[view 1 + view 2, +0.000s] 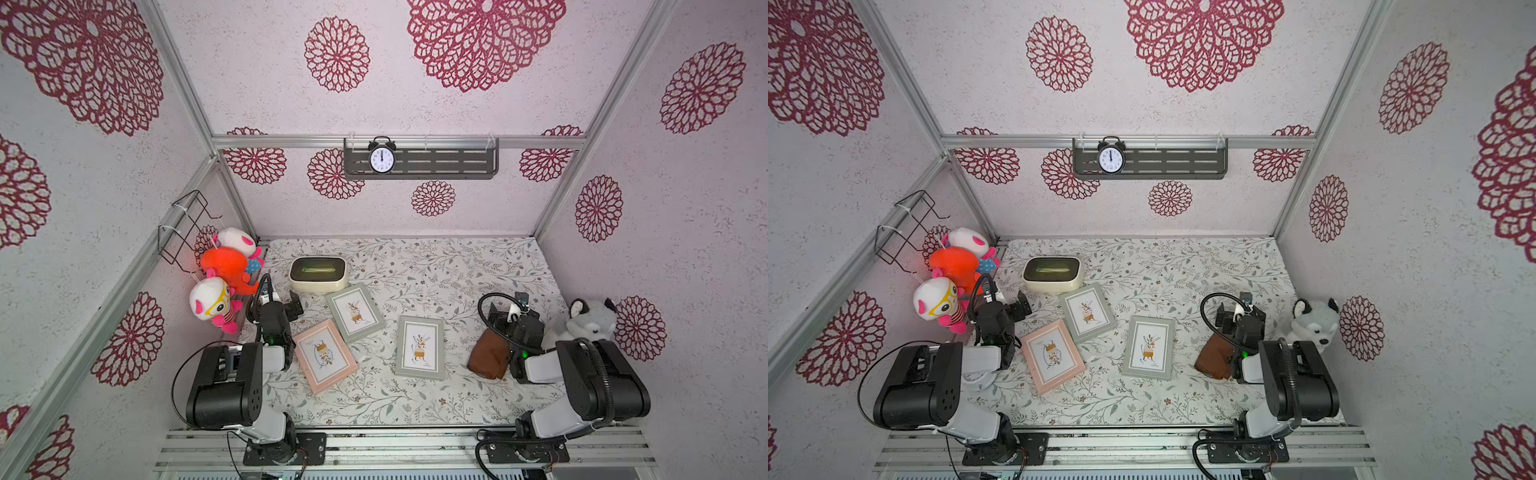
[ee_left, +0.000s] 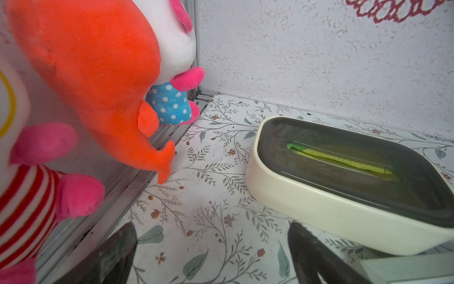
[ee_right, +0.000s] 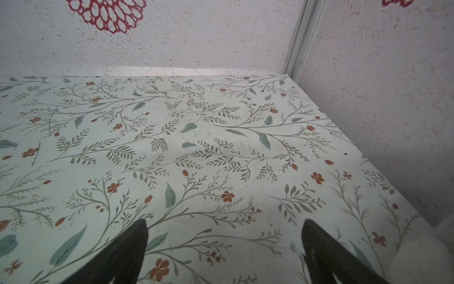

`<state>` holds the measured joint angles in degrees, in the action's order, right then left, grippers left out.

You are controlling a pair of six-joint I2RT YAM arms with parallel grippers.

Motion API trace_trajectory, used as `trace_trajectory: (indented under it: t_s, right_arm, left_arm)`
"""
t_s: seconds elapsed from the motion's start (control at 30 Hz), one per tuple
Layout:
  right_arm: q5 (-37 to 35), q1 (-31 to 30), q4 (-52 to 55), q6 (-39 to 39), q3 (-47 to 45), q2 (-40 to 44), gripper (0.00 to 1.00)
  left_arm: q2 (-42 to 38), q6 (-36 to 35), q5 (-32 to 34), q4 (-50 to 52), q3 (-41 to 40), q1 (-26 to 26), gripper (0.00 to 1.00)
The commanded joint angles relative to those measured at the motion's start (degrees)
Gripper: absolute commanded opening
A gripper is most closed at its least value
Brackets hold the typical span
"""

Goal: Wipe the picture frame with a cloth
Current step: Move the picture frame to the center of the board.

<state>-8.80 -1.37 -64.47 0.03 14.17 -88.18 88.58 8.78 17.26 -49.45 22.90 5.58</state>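
Three picture frames lie flat on the floral table in both top views: a pink frame (image 1: 325, 356) at the left, a grey-green frame (image 1: 355, 311) behind it, and a grey frame (image 1: 419, 347) in the middle. The brown cloth (image 1: 488, 355) (image 1: 1214, 357) lies bunched to the right, partly under my right arm. My right gripper (image 1: 513, 305) (image 3: 224, 222) stands open over bare table just behind the cloth. My left gripper (image 1: 278, 301) (image 2: 212, 228) is open too, beside the pink frame, with nothing between its fingers.
A cream box with a dark lid (image 1: 318, 273) (image 2: 319, 196) sits just ahead of the left gripper. Plush toys (image 1: 224, 266) hang at the left wall. A grey husky plush (image 1: 590, 324) sits against the right wall. A clock (image 1: 381, 157) stands on the back shelf.
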Motion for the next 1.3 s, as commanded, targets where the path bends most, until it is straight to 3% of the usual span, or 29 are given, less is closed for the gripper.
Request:
trace_trajectory:
  t_s: [0.0, 0.87, 1.1, 1.27]
  right_arm:
    - [-0.69, 0.22, -2.59, 0.75, 1.12, 0.38, 0.99]
    - [0.82, 0.14, -3.21, -0.04, -0.08, 2.57, 0.99]
    - [-2.72, -1.12, 10.94, 0.88, 2.26, 13.83, 0.99]
    - [-5.14, -1.62, 32.45, 9.87, 9.41, 21.44, 0.99]
  left_arm:
    - [0.38, -0.16, 0.06, -1.60, 0.95, 0.39, 0.98]
    - [-1.54, -1.35, -0.50, -3.64, -0.72, -0.22, 0.98]
    - [-13.71, -0.28, 2.63, 14.08, 3.54, -1.47, 0.98]
    - [-22.02, 8.41, 3.41, 32.57, 10.94, -4.04, 0.98]
